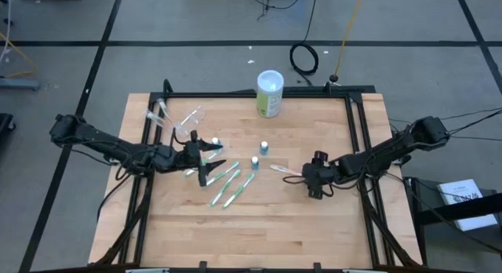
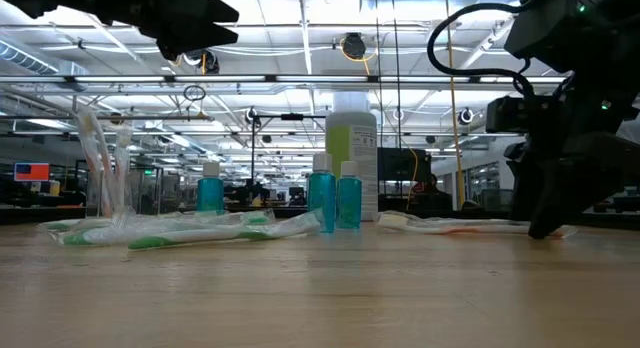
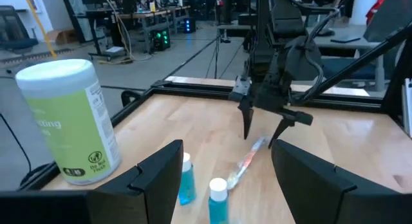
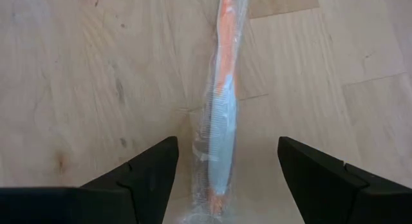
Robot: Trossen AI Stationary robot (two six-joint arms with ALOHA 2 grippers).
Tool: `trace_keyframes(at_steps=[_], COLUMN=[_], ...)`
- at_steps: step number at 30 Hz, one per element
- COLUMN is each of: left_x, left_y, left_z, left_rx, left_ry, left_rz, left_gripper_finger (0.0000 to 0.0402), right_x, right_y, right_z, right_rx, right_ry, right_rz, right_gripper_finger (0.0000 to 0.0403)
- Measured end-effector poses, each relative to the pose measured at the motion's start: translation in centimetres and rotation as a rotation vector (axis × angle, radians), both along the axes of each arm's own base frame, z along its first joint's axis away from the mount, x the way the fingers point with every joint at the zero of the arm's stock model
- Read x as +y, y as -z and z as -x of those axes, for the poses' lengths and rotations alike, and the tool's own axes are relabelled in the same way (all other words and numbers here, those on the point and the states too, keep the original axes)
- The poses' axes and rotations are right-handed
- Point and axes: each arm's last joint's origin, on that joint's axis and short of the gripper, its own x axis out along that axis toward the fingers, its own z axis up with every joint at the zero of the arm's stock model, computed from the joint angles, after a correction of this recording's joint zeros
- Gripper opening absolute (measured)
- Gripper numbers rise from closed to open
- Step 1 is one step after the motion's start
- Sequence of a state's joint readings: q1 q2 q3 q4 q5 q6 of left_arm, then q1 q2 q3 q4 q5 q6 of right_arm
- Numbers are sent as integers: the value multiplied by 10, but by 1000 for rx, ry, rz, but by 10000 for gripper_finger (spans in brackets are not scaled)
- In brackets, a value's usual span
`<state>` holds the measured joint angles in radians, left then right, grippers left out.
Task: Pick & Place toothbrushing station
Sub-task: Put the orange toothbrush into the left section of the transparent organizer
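**Right gripper poised over a wrapped toothbrush**

My right gripper (image 4: 222, 179) hangs spread, jaws straddling the orange wrapped toothbrush (image 4: 222, 102) lying flat on the table (image 1: 259, 226) (aligned for a pinch across its width). My left gripper (image 1: 210, 175), also spread and empty, waits above the green toothbrushes (image 1: 227, 187); the clear cup (image 1: 190, 120) lies beyond.

— What is the table (image 1: 259, 226) looking like?

— Pale wood in narrow planks, showing grain and a soft matt sheen, inside a black metal frame (image 1: 357, 132).

— And the toothbrush (image 4: 220, 102) under the right arm?

— It is lying sealed in a clear, crinkly plastic wrapper that is catching the light – orange and white plastic inside.

— The bottles (image 2: 335, 198)?

— Glossy see-through teal plastic, with smooth white caps.

— The canister (image 3: 67, 121)?

— Its green-and-white label is looking smooth and slightly shiny, and its white lid is looking like matt plastic.

— The fingers (image 3: 158, 179)?

— Matt black.
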<state>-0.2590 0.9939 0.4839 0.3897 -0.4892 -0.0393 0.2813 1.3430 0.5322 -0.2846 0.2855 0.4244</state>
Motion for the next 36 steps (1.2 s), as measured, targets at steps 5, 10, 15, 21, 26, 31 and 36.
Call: trace_keyframes(at_steps=[5,10,15,21,26,31,36], left_x=[5,9,11,15,15,15,15], left_y=[0,0,1,1,1,1,1], left_z=[-1,-2,-2,-2,-2,-2,-2], left_rx=[2,5,7,7,7,5,5], left_ry=[-22,-41,-51,-67,-67,-68,-68], left_rz=[-8,-6,-10,-9,-8,-4,-3], left_gripper_finger=[239,239,239,239,239,239,239], right_x=[1,2,2,3,3,3,2], right_y=[1,1,2,2,2,2,0], right_z=[-1,-1,-1,-1,-1,0,0], right_rx=[-15,-13,-8,-6,-4,-1,-11], right_ry=[-11,-9,-16,-2,-5,-9,-8], right_rz=[-36,-62,-82,-96,-94,-91,-91], right_gripper_finger=[260,232,190,147,121,101,73])
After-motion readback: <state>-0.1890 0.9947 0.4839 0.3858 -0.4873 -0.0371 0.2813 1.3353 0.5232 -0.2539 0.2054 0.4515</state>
